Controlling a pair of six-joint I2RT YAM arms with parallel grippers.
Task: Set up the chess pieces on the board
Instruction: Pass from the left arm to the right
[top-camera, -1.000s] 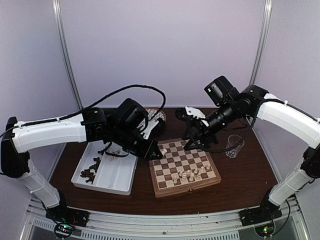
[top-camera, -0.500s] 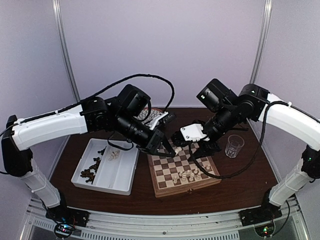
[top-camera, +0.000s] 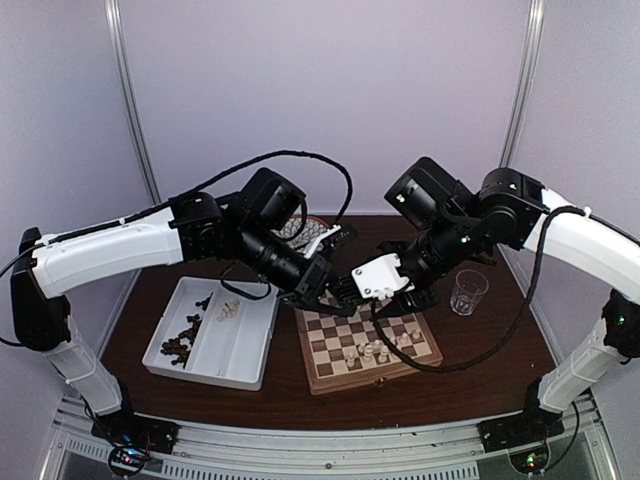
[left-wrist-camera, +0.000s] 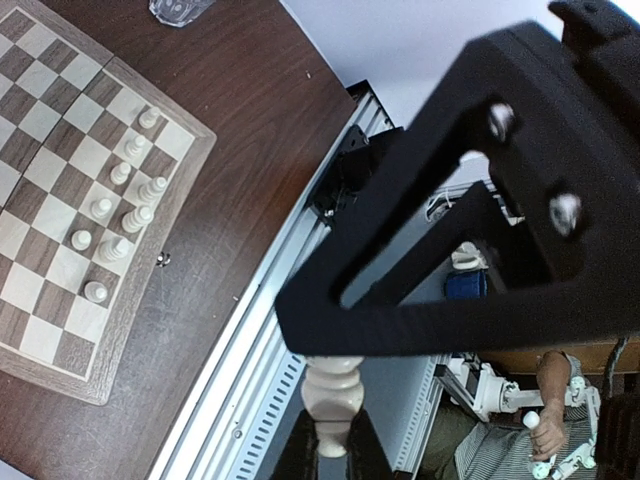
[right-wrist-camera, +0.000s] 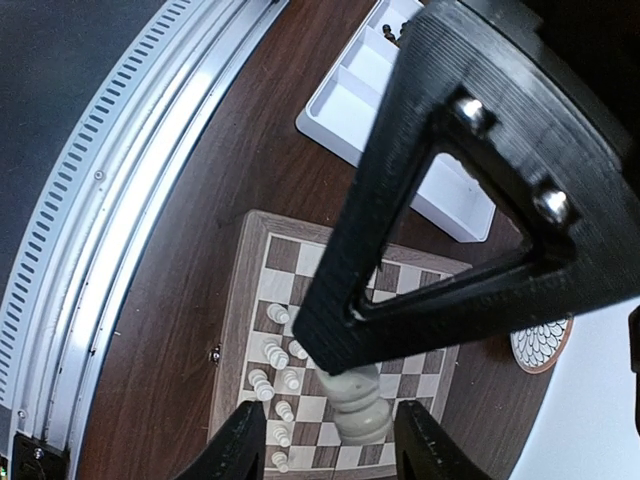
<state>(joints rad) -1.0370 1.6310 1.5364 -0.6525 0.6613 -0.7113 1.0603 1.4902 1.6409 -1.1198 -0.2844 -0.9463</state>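
Note:
My left gripper (left-wrist-camera: 333, 452) is shut on the narrow part of a cream-white chess piece (left-wrist-camera: 334, 392) and holds it in the air. In the top view the left gripper (top-camera: 338, 291) meets my right gripper (top-camera: 373, 282) above the far left part of the board (top-camera: 322, 378). My right gripper (right-wrist-camera: 330, 438) is open, its fingers on either side of the same piece (right-wrist-camera: 358, 408), not touching it. Several cream pieces (top-camera: 381, 349) stand near the board's front edge; they also show in the left wrist view (left-wrist-camera: 118, 213) and the right wrist view (right-wrist-camera: 270, 382).
A white two-compartment tray (top-camera: 232, 352) lies left of the board, with dark pieces (top-camera: 180, 345) and a few cream ones (top-camera: 226, 311). A clear glass (top-camera: 468, 292) stands right of the board. A round patterned plate (top-camera: 305, 230) sits behind the arms.
The left gripper has moved right from the tray side to above the board. The right gripper has turned almost in place to meet it, its open fingers now around the held piece.

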